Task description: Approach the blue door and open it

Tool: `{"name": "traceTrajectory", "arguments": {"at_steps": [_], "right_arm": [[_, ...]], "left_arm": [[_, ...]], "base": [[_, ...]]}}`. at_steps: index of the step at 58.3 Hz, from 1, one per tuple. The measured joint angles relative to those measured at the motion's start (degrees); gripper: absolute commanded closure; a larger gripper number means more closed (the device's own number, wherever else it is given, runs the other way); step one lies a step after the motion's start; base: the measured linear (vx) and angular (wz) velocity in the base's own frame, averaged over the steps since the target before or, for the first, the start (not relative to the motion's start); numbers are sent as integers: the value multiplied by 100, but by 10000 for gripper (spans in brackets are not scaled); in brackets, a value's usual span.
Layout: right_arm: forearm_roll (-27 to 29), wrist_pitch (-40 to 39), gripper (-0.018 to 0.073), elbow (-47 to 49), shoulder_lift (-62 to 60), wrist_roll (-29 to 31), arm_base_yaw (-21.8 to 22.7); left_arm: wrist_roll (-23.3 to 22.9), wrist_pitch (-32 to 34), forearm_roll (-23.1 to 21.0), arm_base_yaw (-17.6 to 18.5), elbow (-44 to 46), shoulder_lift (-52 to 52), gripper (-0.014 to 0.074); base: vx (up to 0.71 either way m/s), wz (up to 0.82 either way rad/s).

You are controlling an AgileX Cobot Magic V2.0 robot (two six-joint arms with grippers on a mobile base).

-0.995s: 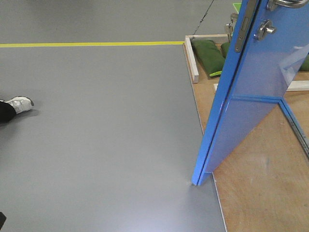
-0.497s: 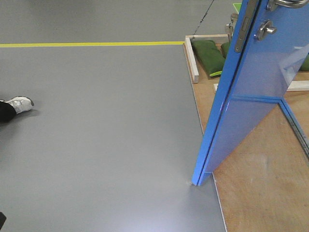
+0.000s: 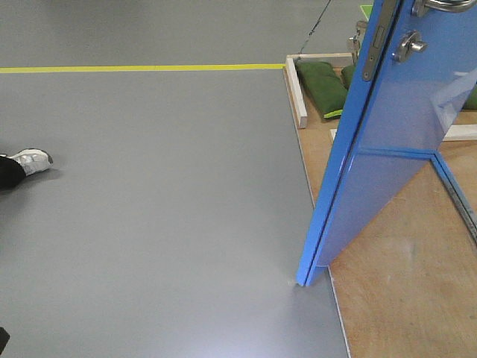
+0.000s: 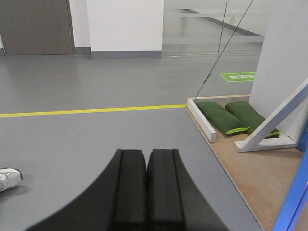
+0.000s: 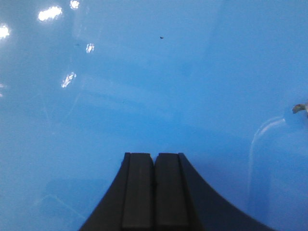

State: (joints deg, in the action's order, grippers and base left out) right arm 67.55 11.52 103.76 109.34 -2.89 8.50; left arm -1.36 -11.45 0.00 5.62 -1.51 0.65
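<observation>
At the bottom centre of the right wrist view, the right gripper (image 5: pixel 154 161) is pressing its two flat black pads together, holding nothing. It is pointing at the blue door (image 5: pixel 144 72), whose glossy, smooth panel is filling that whole view and reflecting ceiling lights; contact cannot be judged. Low in the left wrist view, the left gripper (image 4: pixel 146 159) is likewise pressing its matte black pads together, empty, over the dull grey floor (image 4: pixel 96 144). In the front view the blue door (image 3: pixel 395 149) is occupying the right side, standing ajar with its lower corner at the seam between grey floor and plywood platform (image 3: pixel 402 298). A round silver lock (image 3: pixel 408 46) is sitting beneath the lever handle (image 3: pixel 447 6). Soft green sandbags (image 3: pixel 320 86) are lying behind.
</observation>
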Motion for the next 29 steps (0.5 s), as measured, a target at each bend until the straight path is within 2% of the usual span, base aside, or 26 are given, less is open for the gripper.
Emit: {"name": "traceTrajectory", "arguments": {"at_steps": [29], "right_arm": [[0, 152, 561, 0, 0, 0, -19]], "left_arm": [[0, 0, 0, 0, 0, 0, 524]], "base": [[3, 1]]}}
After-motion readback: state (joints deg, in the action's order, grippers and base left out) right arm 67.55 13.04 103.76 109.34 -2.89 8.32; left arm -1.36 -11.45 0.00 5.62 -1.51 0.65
